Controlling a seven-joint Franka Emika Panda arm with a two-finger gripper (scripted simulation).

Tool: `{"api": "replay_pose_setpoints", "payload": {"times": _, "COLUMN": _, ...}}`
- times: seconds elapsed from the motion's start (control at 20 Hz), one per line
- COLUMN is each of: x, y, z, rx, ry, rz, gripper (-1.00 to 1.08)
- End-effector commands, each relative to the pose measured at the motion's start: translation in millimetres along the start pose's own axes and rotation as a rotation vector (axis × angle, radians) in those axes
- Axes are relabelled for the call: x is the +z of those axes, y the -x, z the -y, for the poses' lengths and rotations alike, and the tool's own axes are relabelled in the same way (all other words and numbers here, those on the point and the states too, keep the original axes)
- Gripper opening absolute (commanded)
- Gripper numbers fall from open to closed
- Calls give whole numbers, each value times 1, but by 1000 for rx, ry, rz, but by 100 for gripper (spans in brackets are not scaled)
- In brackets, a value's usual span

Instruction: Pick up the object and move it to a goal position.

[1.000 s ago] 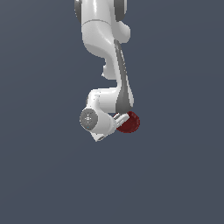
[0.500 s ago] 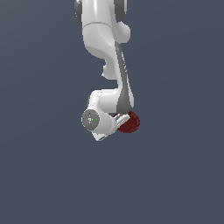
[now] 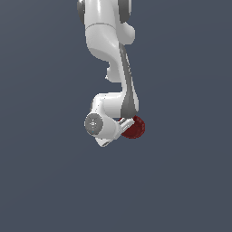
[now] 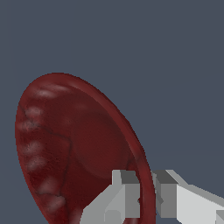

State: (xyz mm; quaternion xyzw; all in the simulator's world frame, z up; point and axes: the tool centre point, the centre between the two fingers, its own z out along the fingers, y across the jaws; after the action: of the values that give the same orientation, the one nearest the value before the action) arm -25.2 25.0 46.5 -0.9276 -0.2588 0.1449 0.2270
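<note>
- Wrist view: the object (image 4: 74, 148) is shown as a dark red bowl seen on edge, with its rim passing between the two pale fingers (image 4: 127, 192) of the gripper (image 4: 146, 192).
- The jaws are narrowed onto the rim, one finger inside the bowl and one outside; the bowl is judged to be held by this thin edge alone.
- In the exterior view, the object (image 3: 134, 128) is seen just beside the wrist of the white arm (image 3: 108, 50), on the exterior view's right, still at its resting place on the grey ground.
- No goal marker is visible in either view, so the remaining travel cannot be told.
- For the carry step, the grip should be kept firmly closed and the wrist turned as little as possible, since a rim pinch is judged likely to let the bowl swing or slip.
- Speed should be changed gradually; a sudden stop is judged the main risk.
- Against the frames of a second and half a second ago, the arm, the wrist and the object are found in practically the same pose; little or no displacement is detected.
</note>
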Motion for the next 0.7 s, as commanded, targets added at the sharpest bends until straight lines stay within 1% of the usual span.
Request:
{"api": "replay_pose_setpoints", "payload": {"times": 0.0, "x": -5, "y": -5, "z": 0, "rx": -15, "ry": 5, "rz": -11, "gripper": -100}}
{"api": "replay_pose_setpoints", "payload": {"times": 0.2, "x": -17, "y": -19, "z": 0, "rx": -58, "ry": 16, "rz": -39, "gripper": -100}}
{"api": "replay_pose_setpoints", "payload": {"times": 0.35, "x": -30, "y": -34, "z": 1, "rx": -104, "ry": 28, "rz": -70, "gripper": -100}}
{"api": "replay_pose_setpoints", "payload": {"times": 0.65, "x": -69, "y": -74, "z": 8, "rx": -235, "ry": 61, "rz": -156, "gripper": -100}}
